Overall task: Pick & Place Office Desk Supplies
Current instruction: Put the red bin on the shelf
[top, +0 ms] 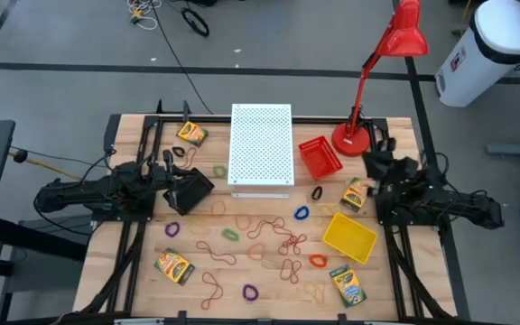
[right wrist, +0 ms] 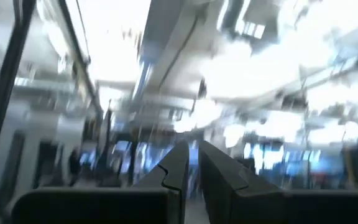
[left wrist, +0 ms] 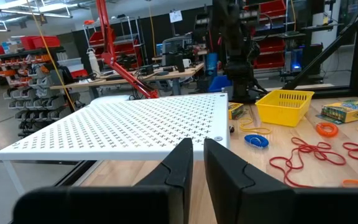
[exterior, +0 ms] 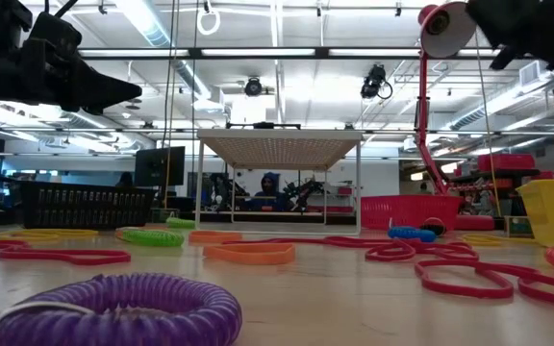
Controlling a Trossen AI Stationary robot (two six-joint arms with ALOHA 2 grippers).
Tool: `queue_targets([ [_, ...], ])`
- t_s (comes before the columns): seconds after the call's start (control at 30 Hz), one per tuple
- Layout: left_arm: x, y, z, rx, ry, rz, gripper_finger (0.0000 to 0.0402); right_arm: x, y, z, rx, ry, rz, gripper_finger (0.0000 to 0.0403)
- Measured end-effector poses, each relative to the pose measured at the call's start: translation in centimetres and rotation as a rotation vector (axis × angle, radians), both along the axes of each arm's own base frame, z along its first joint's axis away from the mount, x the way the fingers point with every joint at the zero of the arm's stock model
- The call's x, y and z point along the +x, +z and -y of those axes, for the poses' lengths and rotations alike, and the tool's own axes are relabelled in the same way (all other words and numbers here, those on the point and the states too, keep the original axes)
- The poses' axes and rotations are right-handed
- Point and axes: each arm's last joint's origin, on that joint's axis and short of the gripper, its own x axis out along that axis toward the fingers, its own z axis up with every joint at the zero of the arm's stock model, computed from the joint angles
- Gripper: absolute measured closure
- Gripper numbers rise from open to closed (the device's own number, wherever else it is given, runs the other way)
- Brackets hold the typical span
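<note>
Several yellow-and-green crayon boxes lie flat on the wooden table, among them one at the far left [top: 191,134], one at the near left [top: 174,266] and one at the right [top: 357,193]. Thin reddish-brown rubber bands [top: 273,236] are strewn over the middle. Small elastic loops lie around them: purple [top: 171,229], green [top: 231,235], blue [top: 301,213], orange [top: 318,261], black [top: 317,192]. My left gripper [top: 192,174] hovers level at the table's left side, shut and holding nothing [left wrist: 197,149]. My right gripper [top: 368,162] sits at the right side, tipped upward, shut and holding nothing [right wrist: 193,152].
A white perforated board [top: 261,149] stands on legs at the far middle. Right of it are a red basket [top: 320,156] and the red desk lamp [top: 382,68]. A yellow basket [top: 348,236] sits at the right. A purple loop [exterior: 123,306] lies close to the low camera.
</note>
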Motion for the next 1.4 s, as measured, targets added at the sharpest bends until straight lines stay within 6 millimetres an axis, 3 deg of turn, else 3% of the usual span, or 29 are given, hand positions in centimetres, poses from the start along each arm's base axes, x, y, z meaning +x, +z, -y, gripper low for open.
queue_targets([
  [0.2,0.0,0.0,0.0,0.0,0.0,0.0,0.0352,-0.5,0.6,0.0,-0.004,-0.026,0.077,0.0355],
  [0.63,0.0,0.0,0.0,0.0,0.0,0.0,0.0352,0.5,-0.1,0.4,0.076,-0.051,-0.007,0.036],
  [0.77,0.0,0.0,0.0,0.0,0.0,0.0,0.0352,1.7,0.6,0.9,0.135,-0.131,-0.162,0.0395],
  [1.07,0.0,0.0,0.0,0.0,0.0,0.0,0.0352,4.7,4.0,2.4,0.45,-0.365,-0.556,0.04],
  [1.3,0.0,0.0,0.0,0.0,0.0,0.0,0.0352,5.6,2.8,4.2,0.803,-0.545,-0.887,0.0401],
  [1.4,0.0,0.0,0.0,0.0,0.0,0.0,0.0352,6.0,1.6,5.0,0.92,-0.518,-1.01,0.0401],
])
